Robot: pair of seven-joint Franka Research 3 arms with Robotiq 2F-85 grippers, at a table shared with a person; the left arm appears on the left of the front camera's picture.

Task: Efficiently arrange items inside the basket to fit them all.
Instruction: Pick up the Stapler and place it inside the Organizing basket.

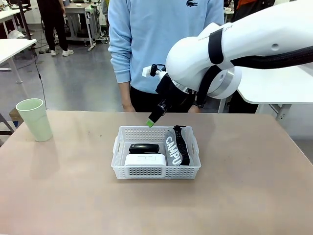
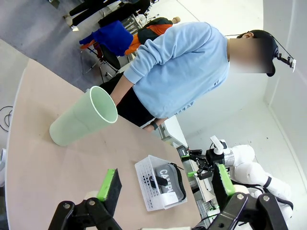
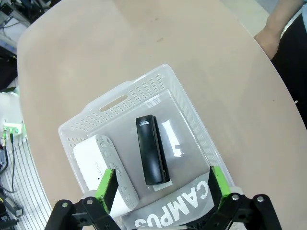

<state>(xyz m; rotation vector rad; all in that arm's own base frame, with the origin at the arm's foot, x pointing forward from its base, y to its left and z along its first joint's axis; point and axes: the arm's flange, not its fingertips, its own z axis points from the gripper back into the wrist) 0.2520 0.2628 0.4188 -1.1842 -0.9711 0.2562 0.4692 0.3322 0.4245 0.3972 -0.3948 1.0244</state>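
Packing nearly done: the pale green plastic cup stands upright near the left end of the tabletop, well apart from the white basket at the middle. It is the one item not yet packed. The left pincer hangs released on that side, green pads spread with nothing between them and the cup ahead of it.

Inside the basket, the small white box sits against the near wall with the black stapler just behind it. To their right, the grey "CAMPUS" pouch lies tilted along the right wall. Over the basket's far rim the right pincer, reaching in from the right, hovers released and empty, looking down on stapler and pouch. A person in a light blue sweater stands at the far side.

The step in hand appears to be making room for the cup. Done well, that likely means gathering the loose floor space into one pocket: stapler nudged flush to the box, pouch set on edge against the wall. The right pincer should descend straight between the walls, clear of the perforated rim, and take the stapler across its narrow sides. The cup's thin wall probably flexes, so a light squeeze suits it.
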